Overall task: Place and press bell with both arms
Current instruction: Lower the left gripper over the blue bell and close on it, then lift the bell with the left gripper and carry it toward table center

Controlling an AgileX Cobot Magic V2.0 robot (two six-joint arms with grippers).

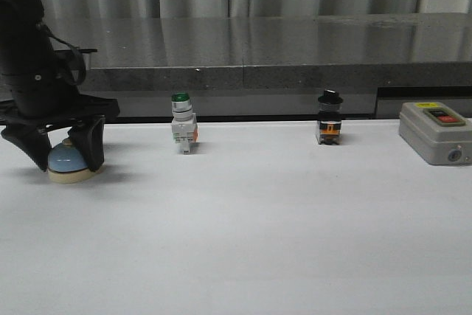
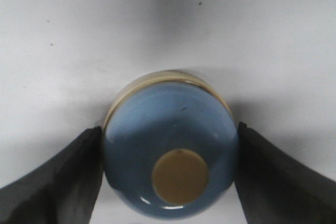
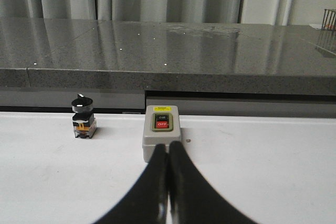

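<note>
1. Two black two-finger grippers show: the left gripper [image 1: 65, 154] stands at the far left of the white table [image 1: 243, 226], and the right gripper [image 3: 168, 153] appears only in its own wrist view.
2. Left gripper's fingers [image 2: 63, 177] sit on either side of the small light-blue dome bell [image 1: 71, 160], touching or almost touching its sides; the bell's cream round base rests on the table.
3. From the left wrist view, the bell [image 2: 170, 156] fills the gap between the fingers, with its cream push button on top uncovered.
4. Right gripper's fingers are pressed together, holding nothing, and point toward a grey rectangular switch box [image 3: 161, 135].
5. Writing on that box: a dark button above a red one marked "OFF", and a small yellow label above them too small to read.
6. In the front view the same grey box [image 1: 435, 132] lies at the far right of the table.
7. A white switch with a green cap [image 1: 183, 125] stands right of the bell, well apart from it.
8. A black-capped switch [image 1: 329, 118] with an orange band stands between the green-capped switch and the grey box.
</note>
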